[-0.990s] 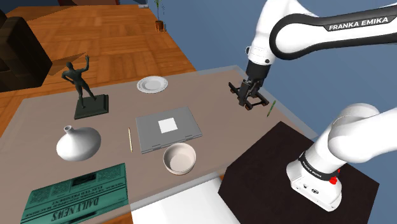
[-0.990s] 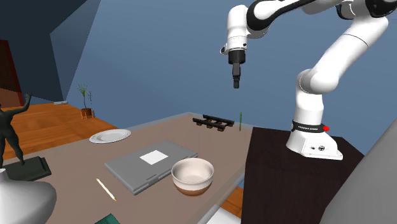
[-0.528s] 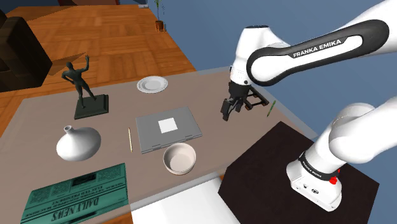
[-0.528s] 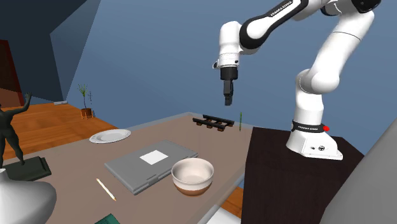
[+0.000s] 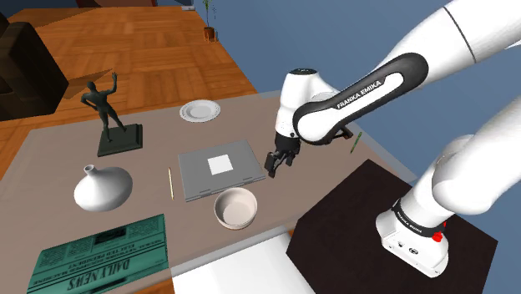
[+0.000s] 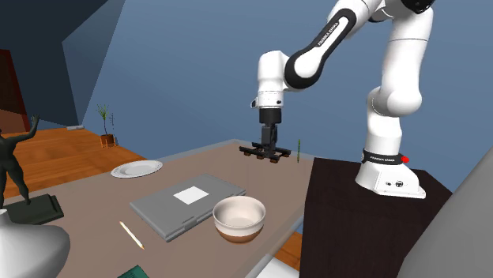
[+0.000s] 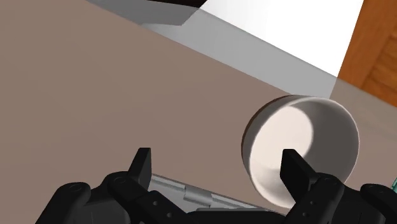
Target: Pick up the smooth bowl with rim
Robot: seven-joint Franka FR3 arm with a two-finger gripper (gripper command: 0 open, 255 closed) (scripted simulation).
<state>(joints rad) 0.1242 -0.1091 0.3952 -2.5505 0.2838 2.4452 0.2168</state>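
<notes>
The smooth rimmed bowl (image 5: 235, 207) is cream white and stands upright near the table's front edge, just in front of the closed grey laptop (image 5: 219, 167). My black gripper (image 5: 274, 164) hangs above the table past the laptop's corner, up and to the right of the bowl in the shoulder view. From the second exterior camera the gripper (image 6: 269, 147) is well behind and above the bowl (image 6: 239, 218). Along the hand, the two fingers (image 7: 141, 164) stand wide apart, so the gripper (image 7: 216, 167) is open and empty, and the bowl (image 7: 302, 146) lies ahead beyond one fingertip.
On the brown table (image 5: 50, 159) are a dark figurine (image 5: 108, 113), a white vase (image 5: 102, 188), a green newspaper (image 5: 96, 259), a pencil (image 5: 170, 182), a white plate (image 5: 199, 110), a black rack (image 6: 265, 152) and a green pen (image 5: 356, 142). The dark stand (image 5: 367, 217) is at lower right.
The arm has swung down and toward the shoulder view's left, from over the black rack to low beside the laptop, nearer the bowl. The fingers stayed apart.
</notes>
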